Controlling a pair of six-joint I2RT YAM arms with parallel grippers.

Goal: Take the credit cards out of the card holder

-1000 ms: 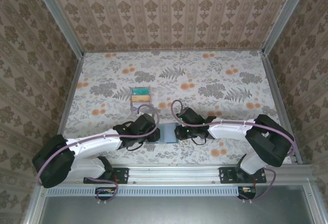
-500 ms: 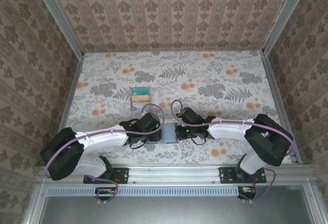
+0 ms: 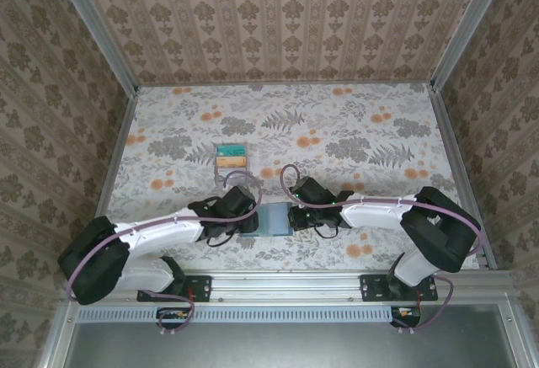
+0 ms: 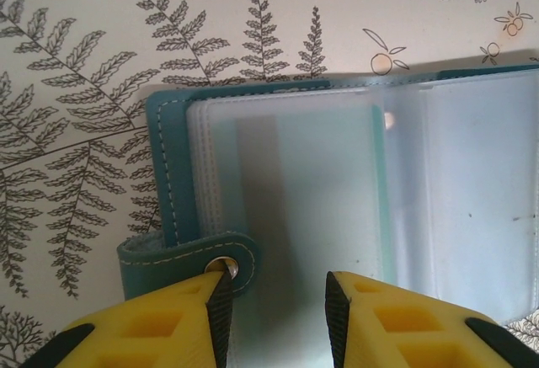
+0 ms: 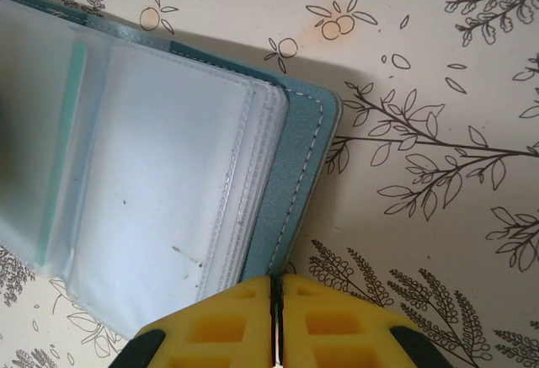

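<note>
Teal folding card holder lies open; our left gripper gapes over it, our right gripper closed at its edge.

High rear camera looks down; wrist cameras closely share the card holder.

The card holder was coloured teal (stitched white); the table was printed with grey ferns, orange blossoms.
</note>
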